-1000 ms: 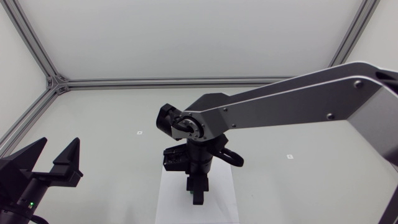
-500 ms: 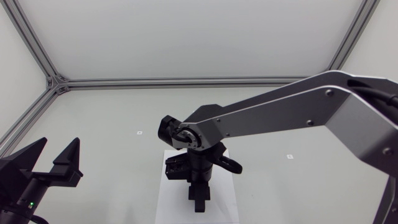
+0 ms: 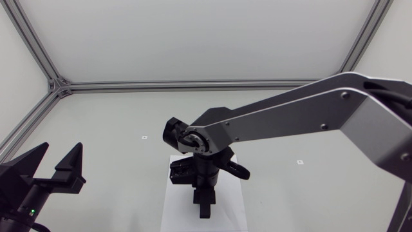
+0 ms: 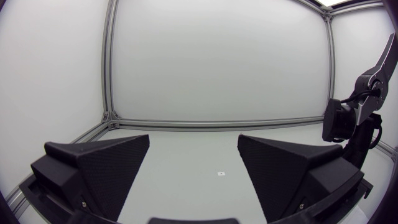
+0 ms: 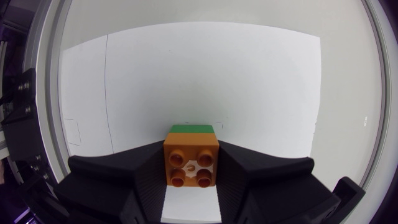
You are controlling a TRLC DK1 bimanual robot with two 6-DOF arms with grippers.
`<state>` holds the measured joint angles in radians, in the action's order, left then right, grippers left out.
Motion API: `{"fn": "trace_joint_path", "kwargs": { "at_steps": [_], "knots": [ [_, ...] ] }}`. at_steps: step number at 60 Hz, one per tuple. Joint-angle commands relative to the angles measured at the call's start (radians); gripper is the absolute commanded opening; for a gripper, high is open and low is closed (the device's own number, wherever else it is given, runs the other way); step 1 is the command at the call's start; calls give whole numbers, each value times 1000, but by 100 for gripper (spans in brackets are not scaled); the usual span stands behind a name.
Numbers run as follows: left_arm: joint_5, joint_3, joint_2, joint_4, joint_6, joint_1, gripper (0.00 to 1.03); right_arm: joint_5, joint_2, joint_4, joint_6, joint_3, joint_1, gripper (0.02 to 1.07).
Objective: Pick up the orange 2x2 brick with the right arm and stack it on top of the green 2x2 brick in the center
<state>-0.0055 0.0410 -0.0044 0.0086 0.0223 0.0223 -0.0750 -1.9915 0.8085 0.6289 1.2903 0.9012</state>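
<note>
We are seeing one orange brick (image 5: 191, 164) and one green brick (image 5: 193, 129). Our right gripper (image 5: 191, 155) is pinching the orange one from both sides. Our left gripper (image 3: 56, 161), at eight o'clock, is gaping wide, empty.

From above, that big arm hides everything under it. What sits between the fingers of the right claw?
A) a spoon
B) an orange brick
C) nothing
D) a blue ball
B: the right wrist view shows the orange brick between the fingers of the right gripper, with a green brick just ahead of it.
</note>
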Motion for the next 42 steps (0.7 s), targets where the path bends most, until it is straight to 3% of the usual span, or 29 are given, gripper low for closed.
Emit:
{"fn": "trace_joint_path", "kwargs": {
  "at_steps": [1, 42],
  "knots": [
    [4, -41, -8, -15, -13, -5, 99, 4, 23, -6, -14, -23, 5, 21],
    [4, -41, -8, -15, -13, -5, 99, 43, 5, -28, -5, -34, 4, 21]
  ]
}}
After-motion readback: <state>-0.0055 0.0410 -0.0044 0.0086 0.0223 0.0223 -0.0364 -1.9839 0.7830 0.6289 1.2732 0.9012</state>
